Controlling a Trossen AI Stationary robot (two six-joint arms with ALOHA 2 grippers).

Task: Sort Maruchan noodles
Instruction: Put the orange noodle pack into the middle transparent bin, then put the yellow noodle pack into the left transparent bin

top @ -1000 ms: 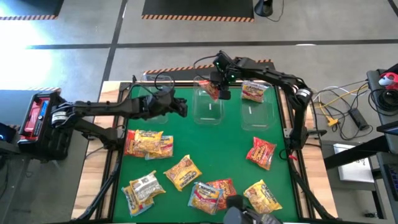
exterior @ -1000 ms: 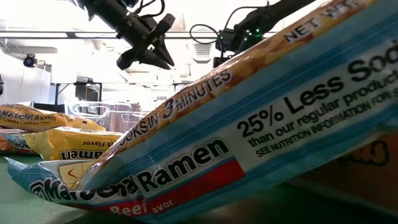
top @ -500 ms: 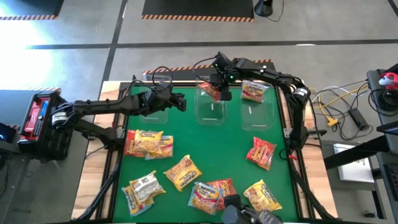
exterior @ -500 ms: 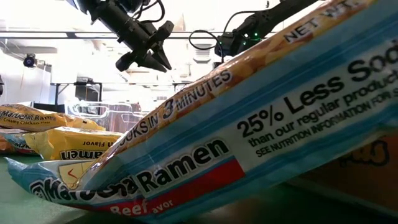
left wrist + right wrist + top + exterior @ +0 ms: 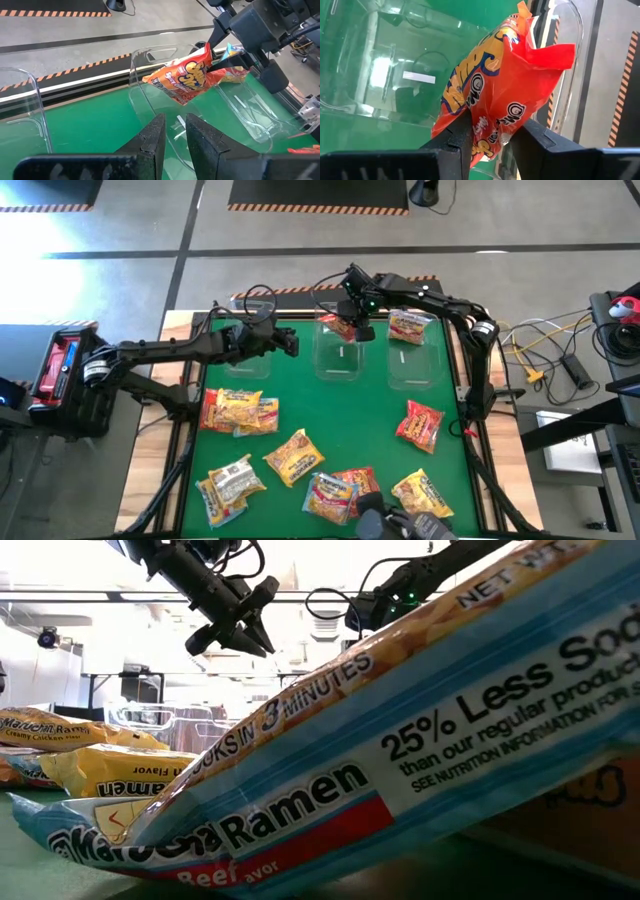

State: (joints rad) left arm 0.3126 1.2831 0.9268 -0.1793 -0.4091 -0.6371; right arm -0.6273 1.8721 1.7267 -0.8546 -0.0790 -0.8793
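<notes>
Right tool (image 5: pixel 352 326) is gripping a red noodle packet (image 5: pixel 341 327) over the middle clear bin (image 5: pixel 335 352).

Sorting is looking barely begun: one packet (image 5: pixel 408 326) is lying in the right bin (image 5: pixel 414 356), while about eight noodle packets (image 5: pixel 293 456) are waiting scattered on the green desk (image 5: pixel 340 410). Left tool (image 5: pixel 288 341) is hanging closed and empty near the left bin (image 5: pixel 247 352). In the low view, a near packet (image 5: pixel 400 750) is blocking most of the desk.

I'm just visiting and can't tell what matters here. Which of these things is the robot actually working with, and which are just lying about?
Part of the job:
- red noodle packet held in the right hand over the middle clear bin
- loose noodle packets on the green table
- left hand, shut and empty

Just lying about:
- cables off the table's right side
</notes>
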